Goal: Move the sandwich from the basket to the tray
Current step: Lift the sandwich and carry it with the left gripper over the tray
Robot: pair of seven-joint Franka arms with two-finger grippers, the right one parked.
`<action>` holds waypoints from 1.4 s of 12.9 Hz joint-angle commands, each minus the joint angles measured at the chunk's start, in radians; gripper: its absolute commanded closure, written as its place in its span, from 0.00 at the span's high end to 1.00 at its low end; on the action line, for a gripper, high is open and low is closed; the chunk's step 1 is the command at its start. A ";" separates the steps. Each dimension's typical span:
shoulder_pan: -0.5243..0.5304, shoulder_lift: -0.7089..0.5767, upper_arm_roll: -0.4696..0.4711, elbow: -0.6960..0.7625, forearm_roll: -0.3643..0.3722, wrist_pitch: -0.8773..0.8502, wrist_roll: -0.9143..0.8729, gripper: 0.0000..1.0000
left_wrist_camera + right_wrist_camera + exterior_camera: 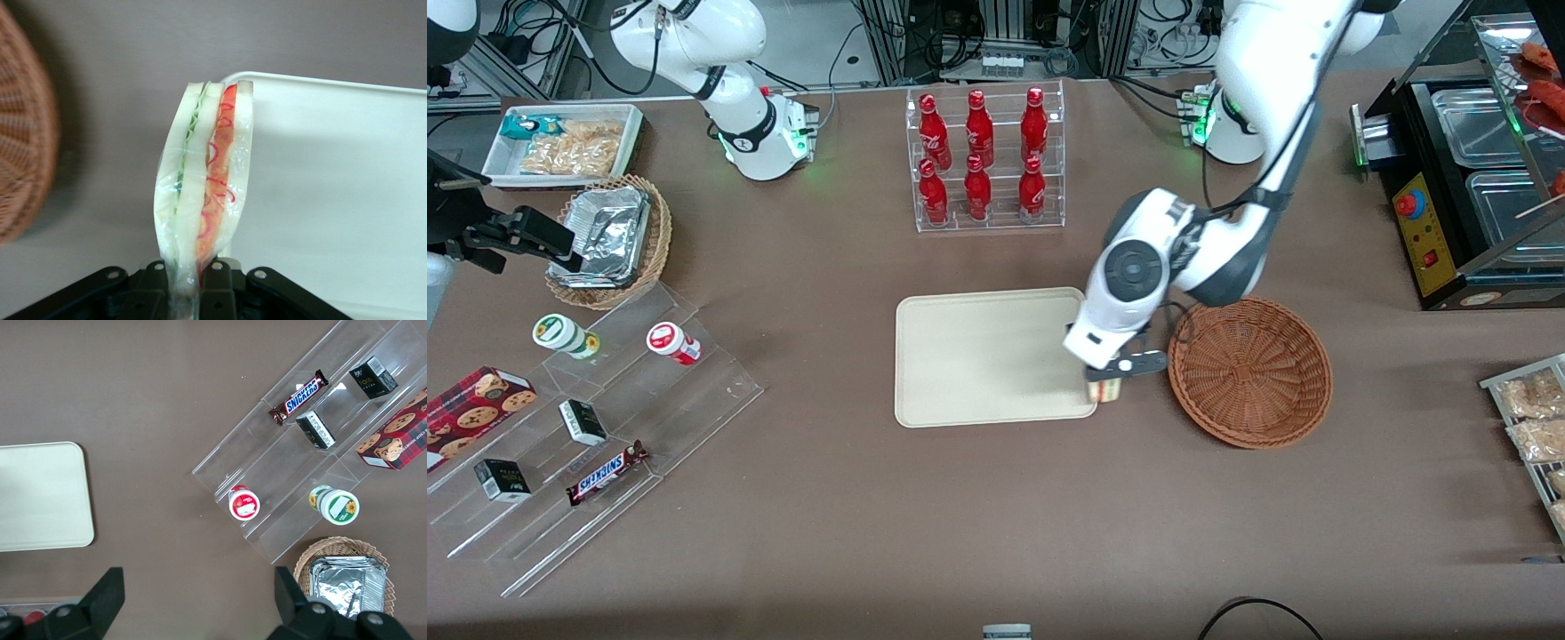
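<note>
My left gripper (1110,380) is shut on the sandwich (203,177), a wedge of pale bread with green and red filling in clear wrap. It holds the sandwich (1108,389) in the air over the gap between the cream-beige tray (978,357) and the reddish-brown wicker basket (1251,371), right at the tray's rim. In the left wrist view the sandwich hangs over the tray's corner (333,187), with the basket's edge (23,147) off to one side. The basket holds nothing that shows.
A clear rack of red bottles (985,158) stands farther from the front camera than the tray. A tan wicker basket with foil containers (609,238) and a tiered clear stand with snacks (587,436) lie toward the parked arm's end. A food warmer (1467,178) stands toward the working arm's end.
</note>
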 commanded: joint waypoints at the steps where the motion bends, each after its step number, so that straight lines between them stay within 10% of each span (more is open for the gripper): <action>1: -0.066 0.116 0.008 0.167 -0.027 -0.021 -0.058 0.00; 11: -0.200 0.318 0.007 0.402 -0.033 -0.027 -0.210 0.03; 12: -0.200 0.318 0.007 0.399 -0.034 -0.025 -0.207 0.28; 13: -0.198 0.316 0.007 0.397 -0.034 -0.027 -0.201 0.89; 18: -0.189 0.241 0.011 0.393 -0.031 -0.071 -0.208 1.00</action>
